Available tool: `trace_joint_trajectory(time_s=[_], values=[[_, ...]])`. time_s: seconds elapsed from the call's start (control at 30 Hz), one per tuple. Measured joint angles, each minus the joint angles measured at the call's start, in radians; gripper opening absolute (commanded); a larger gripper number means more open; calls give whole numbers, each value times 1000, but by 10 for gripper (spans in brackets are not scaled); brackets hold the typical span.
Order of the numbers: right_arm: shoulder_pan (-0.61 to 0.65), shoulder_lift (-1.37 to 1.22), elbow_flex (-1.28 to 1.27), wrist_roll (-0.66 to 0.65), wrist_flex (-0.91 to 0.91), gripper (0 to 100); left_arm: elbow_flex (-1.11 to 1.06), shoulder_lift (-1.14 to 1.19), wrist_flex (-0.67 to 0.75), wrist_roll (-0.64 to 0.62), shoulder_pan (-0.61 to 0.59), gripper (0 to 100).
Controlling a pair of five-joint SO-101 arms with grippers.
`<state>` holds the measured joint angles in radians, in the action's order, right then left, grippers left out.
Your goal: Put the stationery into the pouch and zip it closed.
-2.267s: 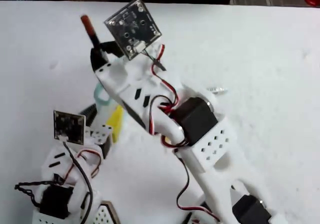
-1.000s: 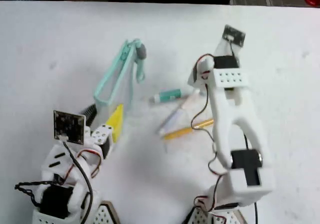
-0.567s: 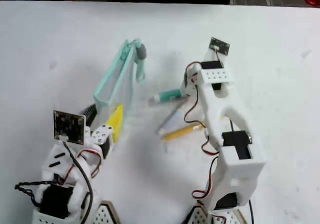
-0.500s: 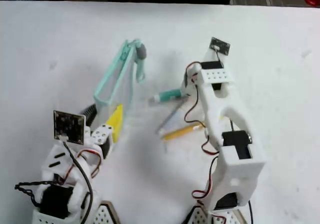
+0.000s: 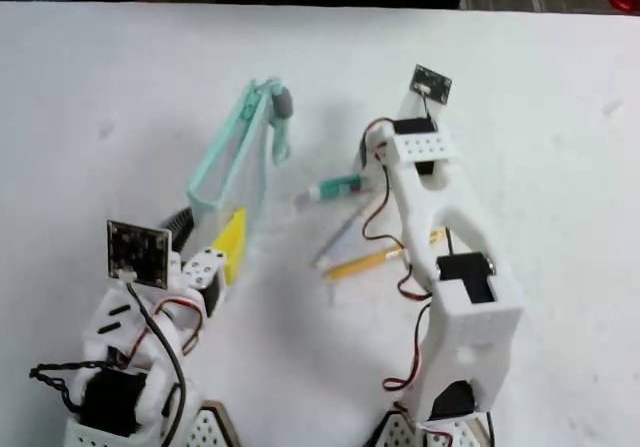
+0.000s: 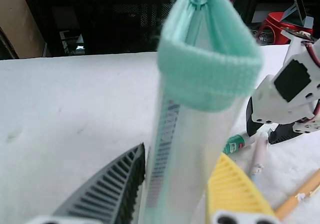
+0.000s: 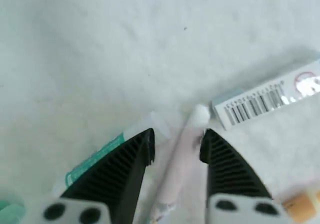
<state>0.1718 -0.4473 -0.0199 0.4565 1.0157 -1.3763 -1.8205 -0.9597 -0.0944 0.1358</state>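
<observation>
A mint pouch [image 5: 235,152] with a clear side lies on the white table, its near end up off the table in my left gripper [image 5: 215,229]. In the left wrist view the pouch [image 6: 200,78] stands between the grey and yellow fingers of my left gripper [image 6: 180,154], which is shut on it. My right gripper [image 5: 372,177] is down over the loose stationery. Its black fingers [image 7: 125,169] stand open on either side of a pale pink pen [image 7: 175,174]. A green-and-white marker [image 5: 335,189] and a yellow pencil [image 5: 375,260] lie beside the pen [image 5: 345,229].
A white stick with a barcode label [image 7: 265,101] lies just past the right fingertips. The right arm's body [image 5: 450,267] stretches over the pencil's right end. Bare white table [image 5: 540,117] spreads to the right and the far side.
The right arm has swung off the pouch to the stationery, then shifted left and down so its fingers straddle the pink pen. The left arm and the pouch have stayed put.
</observation>
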Motion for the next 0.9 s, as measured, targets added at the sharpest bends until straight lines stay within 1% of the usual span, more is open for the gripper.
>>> trace_joint_trajectory(time_s=[0.13, 0.3, 0.47, 0.73, 0.9], values=[[0, -3, 3, 0, 37, 46, 0, 0, 0, 0, 0, 196], [0, -3, 3, 0, 52, 105, 0, 0, 0, 0, 0, 196], [-2, 49, -17, 0, 103, 105, -3, 0, 0, 0, 0, 196], [0, 68, -57, -2, 103, 105, -25, 0, 2, 0, 0, 196], [0, 44, -57, -2, 57, 105, -25, 0, 2, 0, 0, 196]])
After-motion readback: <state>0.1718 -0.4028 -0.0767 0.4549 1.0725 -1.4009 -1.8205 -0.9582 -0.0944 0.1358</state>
